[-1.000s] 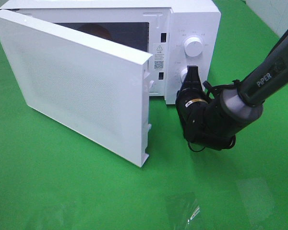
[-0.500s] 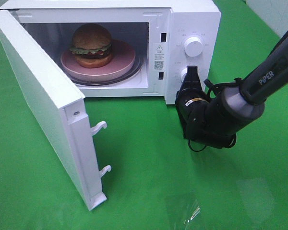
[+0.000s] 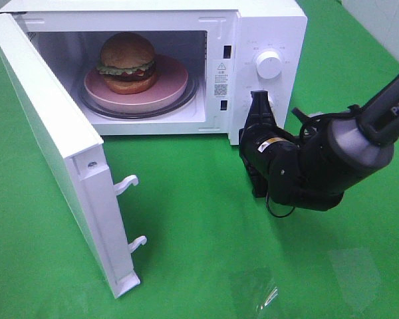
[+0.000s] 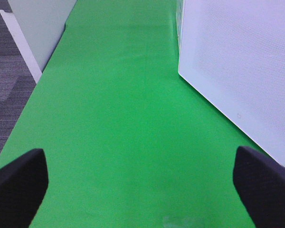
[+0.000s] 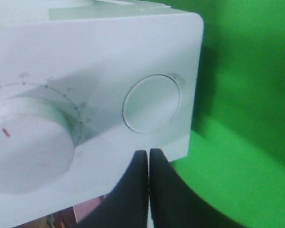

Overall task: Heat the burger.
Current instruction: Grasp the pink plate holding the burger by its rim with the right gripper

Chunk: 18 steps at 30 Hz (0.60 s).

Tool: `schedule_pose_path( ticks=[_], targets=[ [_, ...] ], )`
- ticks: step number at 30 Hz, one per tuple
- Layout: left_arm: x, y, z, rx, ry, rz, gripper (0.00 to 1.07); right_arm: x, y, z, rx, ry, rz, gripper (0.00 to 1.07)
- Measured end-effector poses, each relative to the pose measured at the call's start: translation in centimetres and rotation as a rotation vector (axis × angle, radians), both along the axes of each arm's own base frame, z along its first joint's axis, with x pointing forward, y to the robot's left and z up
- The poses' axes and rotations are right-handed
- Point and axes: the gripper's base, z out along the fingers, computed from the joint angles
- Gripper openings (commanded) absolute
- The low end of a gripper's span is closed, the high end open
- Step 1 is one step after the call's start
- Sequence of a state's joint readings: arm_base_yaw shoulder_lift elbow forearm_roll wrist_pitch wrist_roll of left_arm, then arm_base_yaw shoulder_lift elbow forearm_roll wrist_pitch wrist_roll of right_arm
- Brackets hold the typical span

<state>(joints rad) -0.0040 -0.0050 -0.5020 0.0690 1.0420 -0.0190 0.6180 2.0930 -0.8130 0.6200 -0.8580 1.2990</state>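
The burger (image 3: pixel 126 61) sits on a pink plate (image 3: pixel 169 90) on the turntable inside the white microwave (image 3: pixel 272 33), whose door (image 3: pixel 46 126) stands swung wide open to the left. My right gripper (image 3: pixel 258 100) is shut and empty, its tips pointing at the control panel beside the lower round button. In the right wrist view the shut gripper (image 5: pixel 148 153) sits just short of that button (image 5: pixel 151 103), next to the dial (image 5: pixel 23 142). The left gripper (image 4: pixel 142 190) is open over bare green cloth, with nothing between its fingers (image 4: pixel 16 185).
The open door (image 4: pixel 237 57) reaches far out over the green table at the left, with two latch hooks (image 3: pixel 126 183) on its free edge. An upper dial (image 3: pixel 267 64) is on the panel. A glossy clear patch (image 3: pixel 259 292) lies on the cloth near the front.
The microwave door has swung from half open to wide open, uncovering the burger and plate. My right arm has drawn back slightly and lower; its gripper stays shut.
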Motion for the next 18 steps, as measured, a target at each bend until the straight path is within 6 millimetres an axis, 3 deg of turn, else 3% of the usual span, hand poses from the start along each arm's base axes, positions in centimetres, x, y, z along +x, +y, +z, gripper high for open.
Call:
schedule_pose_path(
  ticks=[11,18],
  targets=[
    [0.0,0.0,0.0,0.000,0.000,0.000,0.98,-2.3,-0.5,1.9,-0.121,0.122,0.139,0.02],
    [0.0,0.0,0.0,0.000,0.000,0.000,0.98,-3.5,-0.3,4.1,-0.340,0.167,0.356,0.03]
  ],
)
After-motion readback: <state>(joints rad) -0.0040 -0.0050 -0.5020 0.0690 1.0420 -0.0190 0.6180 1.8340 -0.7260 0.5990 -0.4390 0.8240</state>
